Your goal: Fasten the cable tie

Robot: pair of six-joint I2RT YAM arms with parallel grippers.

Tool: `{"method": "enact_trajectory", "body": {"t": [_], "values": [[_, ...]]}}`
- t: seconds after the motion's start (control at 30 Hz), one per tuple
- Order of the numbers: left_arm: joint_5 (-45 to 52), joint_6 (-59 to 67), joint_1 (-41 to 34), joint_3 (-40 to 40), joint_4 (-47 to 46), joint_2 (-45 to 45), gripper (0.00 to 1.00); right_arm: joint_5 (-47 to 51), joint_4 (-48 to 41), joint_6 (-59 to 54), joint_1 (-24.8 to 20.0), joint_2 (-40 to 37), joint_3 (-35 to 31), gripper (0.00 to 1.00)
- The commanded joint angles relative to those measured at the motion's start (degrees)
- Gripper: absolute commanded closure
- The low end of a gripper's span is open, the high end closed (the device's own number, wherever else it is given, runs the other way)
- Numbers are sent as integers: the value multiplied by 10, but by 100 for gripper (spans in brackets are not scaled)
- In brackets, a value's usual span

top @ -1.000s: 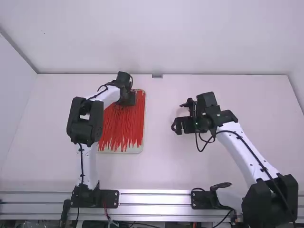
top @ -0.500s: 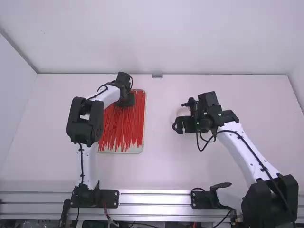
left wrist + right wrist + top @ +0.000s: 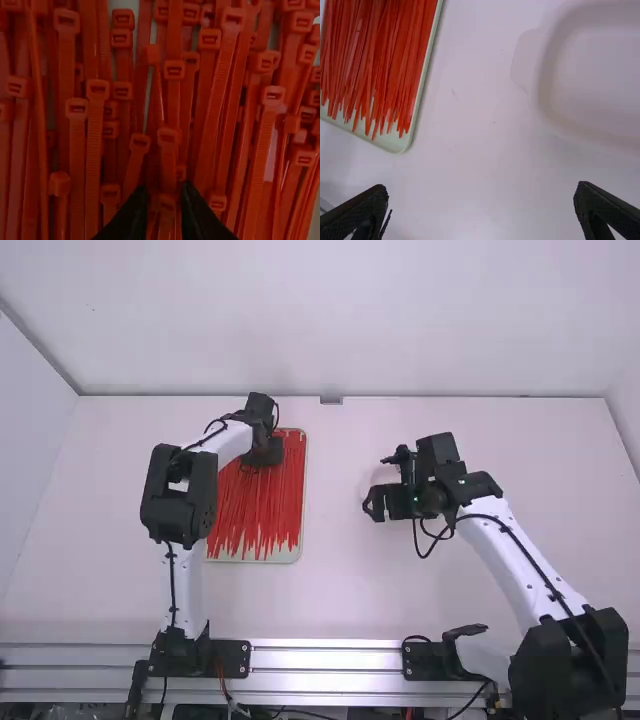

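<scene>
The cable tie (image 3: 168,142) being picked lies in the pile of red ties (image 3: 258,505) at the far end of the tray (image 3: 395,142), where the square heads cluster; the pointed tails run toward the tray's near end. The left gripper (image 3: 166,200) is down on the pile there, its fingers drawn in to a narrow gap with that one strap between them, just behind its head. To do this step well, I judge the lift should go straight up and slowly, so the strap slides out lengthwise from under its neighbours. Holding it close to the head leaves the long tail free for the other arm to take and feed through the slot. The chief obstacle is the pile itself: ties press against the chosen one on both sides and some cross it at an angle, so a second tie may ride up with it. The right gripper (image 3: 479,195) hangs wide open and empty over the white table (image 3: 450,430), well to the right of the tray, and the table between them is bare.
</scene>
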Motion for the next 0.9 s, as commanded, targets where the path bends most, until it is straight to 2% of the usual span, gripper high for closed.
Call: {"method": "enact_trajectory", "body": {"t": [0.0,0.33,0.87], "values": [[8,-4,5,3,-4,5,78,-1,3,2,-1,2,16,1],[4,-3,5,43,-36,5,75,-1,9,2,0,2,16,1],[2,-4,5,14,-16,5,75,-1,10,0,0,2,16,1]]}}
